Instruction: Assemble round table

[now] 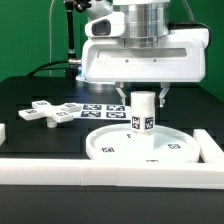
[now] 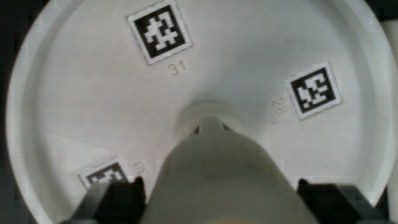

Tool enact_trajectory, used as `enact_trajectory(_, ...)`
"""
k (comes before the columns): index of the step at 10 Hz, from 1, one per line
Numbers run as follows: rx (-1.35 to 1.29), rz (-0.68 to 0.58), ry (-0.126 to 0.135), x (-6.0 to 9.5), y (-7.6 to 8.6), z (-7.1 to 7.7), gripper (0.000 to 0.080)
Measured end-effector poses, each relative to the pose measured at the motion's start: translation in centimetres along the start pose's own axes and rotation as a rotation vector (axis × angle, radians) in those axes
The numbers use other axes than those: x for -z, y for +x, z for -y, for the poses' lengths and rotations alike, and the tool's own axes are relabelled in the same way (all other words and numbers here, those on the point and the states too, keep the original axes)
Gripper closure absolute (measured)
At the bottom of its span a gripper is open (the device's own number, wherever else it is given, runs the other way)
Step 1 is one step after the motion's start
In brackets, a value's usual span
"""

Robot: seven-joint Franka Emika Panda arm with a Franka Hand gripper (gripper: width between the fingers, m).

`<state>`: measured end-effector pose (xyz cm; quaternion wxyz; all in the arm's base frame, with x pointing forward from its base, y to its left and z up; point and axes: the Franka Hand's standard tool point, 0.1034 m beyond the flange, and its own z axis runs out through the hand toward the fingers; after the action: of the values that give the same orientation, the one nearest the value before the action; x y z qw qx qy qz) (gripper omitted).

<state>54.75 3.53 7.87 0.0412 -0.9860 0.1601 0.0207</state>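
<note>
The large round rimmed disc point(image 1: 108, 146) lies flat on the black table near the front. The short thick cylinder point(image 1: 143, 112) stands upright on the disc's middle, tags facing the camera. My gripper point(image 1: 143, 100) comes straight down over it, and its fingers point(image 1: 161, 98) press against the cylinder's upper part on both sides. In the wrist view the cylinder point(image 2: 222, 165) fills the space between the dark pads point(image 2: 118, 198), with the disc point(image 2: 107, 90) and its tags behind it. The cross-shaped piece point(image 1: 50, 112) stands on its short stem on the exterior view's left.
The marker board point(image 1: 103, 109) lies flat behind the disc. White border rails run along the front point(image 1: 100, 176), on the exterior view's left point(image 1: 3, 131) and on its right point(image 1: 208, 148). A green wall stands behind the arm.
</note>
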Motion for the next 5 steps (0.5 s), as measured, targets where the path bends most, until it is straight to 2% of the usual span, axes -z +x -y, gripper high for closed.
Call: enact_trajectory(5,-0.398,0.027,0.026,-0.27,-0.34,0.39,0.0390)
